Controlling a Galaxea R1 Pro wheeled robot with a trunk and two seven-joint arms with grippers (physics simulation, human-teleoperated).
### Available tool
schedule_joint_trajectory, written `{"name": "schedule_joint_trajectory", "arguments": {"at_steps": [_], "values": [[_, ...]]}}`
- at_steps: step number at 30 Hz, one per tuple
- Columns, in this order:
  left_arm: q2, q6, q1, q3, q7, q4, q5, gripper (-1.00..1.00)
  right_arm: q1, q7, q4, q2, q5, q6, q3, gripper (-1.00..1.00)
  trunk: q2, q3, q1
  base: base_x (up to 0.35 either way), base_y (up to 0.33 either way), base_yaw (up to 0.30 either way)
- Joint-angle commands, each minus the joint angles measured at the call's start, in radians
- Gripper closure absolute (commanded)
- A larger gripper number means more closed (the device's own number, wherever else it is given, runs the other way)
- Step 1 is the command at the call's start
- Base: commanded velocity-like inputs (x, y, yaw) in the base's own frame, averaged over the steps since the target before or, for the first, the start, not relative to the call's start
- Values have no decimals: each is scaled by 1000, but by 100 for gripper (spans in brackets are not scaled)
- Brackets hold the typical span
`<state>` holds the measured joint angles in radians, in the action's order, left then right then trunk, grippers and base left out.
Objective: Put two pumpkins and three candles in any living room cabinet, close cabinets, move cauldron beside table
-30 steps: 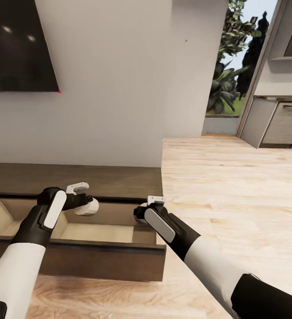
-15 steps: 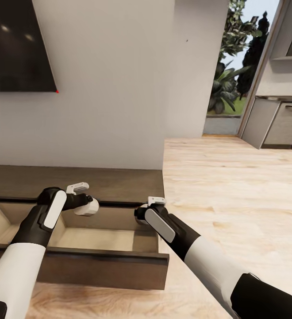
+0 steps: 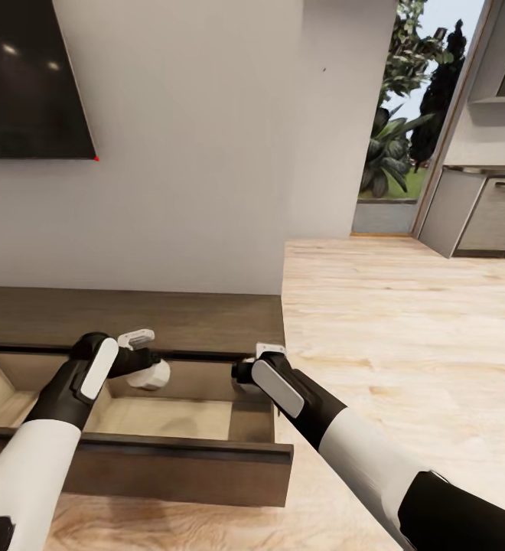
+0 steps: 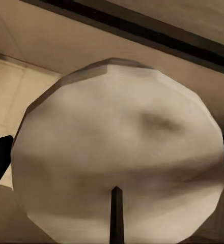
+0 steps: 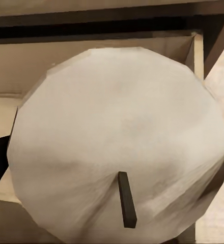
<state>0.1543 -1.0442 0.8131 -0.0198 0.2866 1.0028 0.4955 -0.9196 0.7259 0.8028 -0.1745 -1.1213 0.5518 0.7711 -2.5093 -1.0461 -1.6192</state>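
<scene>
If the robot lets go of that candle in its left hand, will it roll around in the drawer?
Probably not much. The candle in the left gripper is a stubby cylinder held roughly upright, so it may land on its flat base. The drawer has a flat floor and walls, which should stop it. It looks stiff, not squishy.

Both arms reach forward and down, the left gripper (image 3: pixel 147 373) clamped on a candle (image 3: pixel 150 374) and the right gripper (image 3: pixel 245 373) on another candle (image 5: pixel 117 142), each held at the same height, well apart
</scene>
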Motion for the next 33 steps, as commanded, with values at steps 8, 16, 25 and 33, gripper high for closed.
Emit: {"name": "schedule_joint_trajectory", "arguments": {"at_steps": [8, 16, 25, 33], "values": [[1, -3, 0, -2, 6, -22, 9, 100, -2, 7, -9, 0, -18, 46, 1, 100, -1, -12, -1, 0, 0, 0], [0, -3, 0, -2, 7, -24, 9, 100, -2, -53, -53, 0, -18, 49, 1, 100, -3, -43, -5, 0, 0, 0], [0, -3, 0, -2, 10, -23, 7, 100, -2, -102, -63, 0, -17, 46, 2, 100, -5, -78, -9, 0, 0, 0], [-1, -3, 0, -2, 12, -23, 5, 100, -2, -139, -61, 0, -5, 40, 2, 100, -7, -109, -12, 0, 0, 0]]}}
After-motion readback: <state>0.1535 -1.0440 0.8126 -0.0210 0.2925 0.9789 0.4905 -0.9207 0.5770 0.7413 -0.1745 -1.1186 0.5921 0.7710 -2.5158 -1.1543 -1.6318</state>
